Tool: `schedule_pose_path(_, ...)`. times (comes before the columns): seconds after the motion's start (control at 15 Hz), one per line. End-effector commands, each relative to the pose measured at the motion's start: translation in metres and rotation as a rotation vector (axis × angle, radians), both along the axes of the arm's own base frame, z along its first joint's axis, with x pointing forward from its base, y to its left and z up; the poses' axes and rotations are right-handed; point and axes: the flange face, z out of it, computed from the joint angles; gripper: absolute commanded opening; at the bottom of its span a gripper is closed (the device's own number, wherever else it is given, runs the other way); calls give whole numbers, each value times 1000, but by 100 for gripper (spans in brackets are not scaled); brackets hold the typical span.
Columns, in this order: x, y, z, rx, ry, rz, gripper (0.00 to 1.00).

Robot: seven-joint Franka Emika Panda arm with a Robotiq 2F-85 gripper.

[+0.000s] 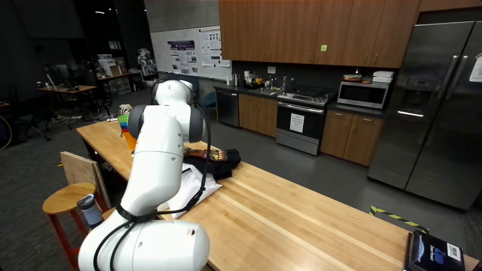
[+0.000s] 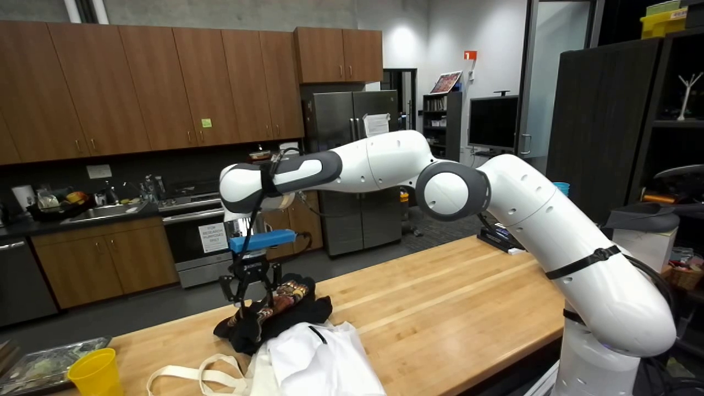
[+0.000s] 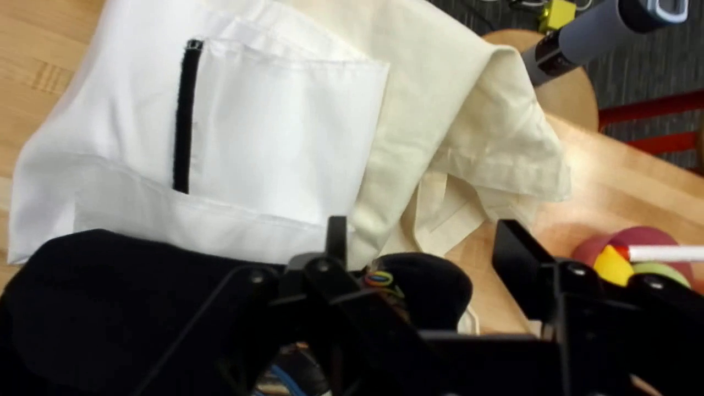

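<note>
The gripper (image 2: pixel 254 304) is positioned over the black cloth (image 2: pixel 300 320); its jaws stand apart across a wide gap, with part of that cloth between and below them in the wrist view. That area is dark, so contact between jaws and cloth cannot be confirmed. The black cloth lies bunched on the bench (image 2: pixel 440 308) and shows a colourful patterned strip (image 2: pixel 287 297) along its top. Touching the black cloth is a white cloth (image 3: pixel 286 132) with a narrow black band (image 3: pixel 186 118). Beside the white cloth and near the black cloth lies a cream bag (image 3: pixel 418 99), its straps (image 2: pixel 184 373) laid out on the bench. A yellow cup (image 2: pixel 98 377) stands apart from the black cloth, beyond the straps. A wooden stool (image 1: pixel 69 197) and a bottle (image 1: pixel 90 210) are noted off the bench edge, farther from the black cloth than the cream bag. A black box (image 1: pixel 425 248) rests at the bench's end, well apart from the black cloth. Most distant from the black cloth, across the floor (image 1: pixel 260 158), are an oven (image 1: pixel 311 124), a microwave (image 1: pixel 361 94) and a refrigerator (image 1: pixel 425 109).
</note>
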Motion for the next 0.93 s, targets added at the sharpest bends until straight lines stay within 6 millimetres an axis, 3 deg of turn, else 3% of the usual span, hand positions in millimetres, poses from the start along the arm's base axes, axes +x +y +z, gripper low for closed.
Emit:
schedule_pose_path(0.0, -12, -14, 14, 66, 40, 187, 98)
schedule_pose_path(0.13, -15, -20, 12, 111, 67, 285, 100)
schedule_pose_path(0.2, -7, -7, 3, 69, 33, 207, 95)
schedule_pose_path(0.27, -8, -10, 3, 83, 43, 239, 100)
schedule_pose_path(0.53, -8, -15, 2, 99, 52, 268, 100)
schedule_pose_path(0.87, -36, -13, -10, 215, 178, 547, 100)
